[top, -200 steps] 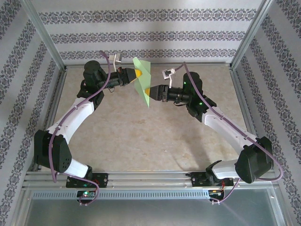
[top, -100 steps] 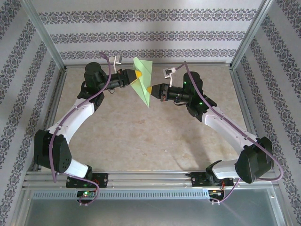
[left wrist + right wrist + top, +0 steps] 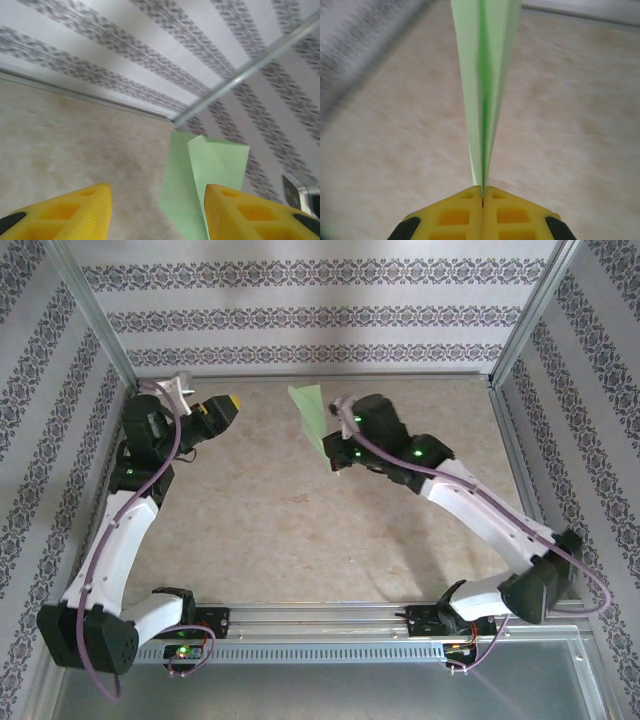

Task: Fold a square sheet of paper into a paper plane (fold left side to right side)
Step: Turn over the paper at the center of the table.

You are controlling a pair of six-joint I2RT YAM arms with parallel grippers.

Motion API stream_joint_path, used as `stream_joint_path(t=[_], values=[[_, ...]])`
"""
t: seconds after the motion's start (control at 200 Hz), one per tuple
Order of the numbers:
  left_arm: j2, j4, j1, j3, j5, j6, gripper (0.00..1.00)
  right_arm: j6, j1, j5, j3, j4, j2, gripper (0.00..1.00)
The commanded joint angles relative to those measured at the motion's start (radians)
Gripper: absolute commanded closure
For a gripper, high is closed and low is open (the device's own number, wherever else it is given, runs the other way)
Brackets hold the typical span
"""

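The square sheet of paper is folded into a narrow light green paper plane (image 3: 312, 412), held on edge above the table's far middle. My right gripper (image 3: 336, 448) is shut on its lower end. In the right wrist view the yellow fingers (image 3: 451, 215) press together at the gripper (image 3: 482, 192), and the paper plane (image 3: 485, 75) rises straight out of them, edge-on. My left gripper (image 3: 228, 403) stands apart at the far left, open and holding nothing. From the left wrist, the gripper (image 3: 157, 215) shows a wide gap, with the paper plane (image 3: 200, 175) beyond its right finger.
The beige tabletop (image 3: 300, 530) is ringed by a metal frame (image 3: 110, 350) and patterned walls (image 3: 320, 315). Both arm bases sit on the rail (image 3: 320, 618) at the near edge.
My left gripper opened, let go of the paper plane and drew back to the left. My right gripper closed on the plane and now holds it alone, turned edge-up.
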Motion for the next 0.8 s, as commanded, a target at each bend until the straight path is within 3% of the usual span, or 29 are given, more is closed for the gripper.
stream_joint_path(t=[0.0, 0.15, 0.385, 0.615, 0.795], values=[[-0.059, -0.188, 0.006, -0.002, -0.241, 0.12, 0.48, -0.184, 0.082, 0.505, 0.101, -0.359, 0.152, 1.0], [-0.128, -0.214, 0.008, -0.032, -0.376, 0.112, 0.47, -0.206, 0.147, 0.762, 0.175, -0.452, 0.33, 1.0], [-0.149, -0.239, 0.009, -0.044, -0.393, 0.12, 0.47, -0.218, 0.172, 0.935, 0.193, -0.455, 0.579, 0.96], [-0.14, -0.233, 0.009, -0.055, -0.373, 0.108, 0.47, -0.18, 0.194, 0.876, 0.217, -0.449, 0.766, 0.94], [-0.113, -0.232, 0.009, -0.053, -0.331, 0.101, 0.47, -0.16, 0.215, 0.688, 0.242, -0.485, 0.816, 0.77]])
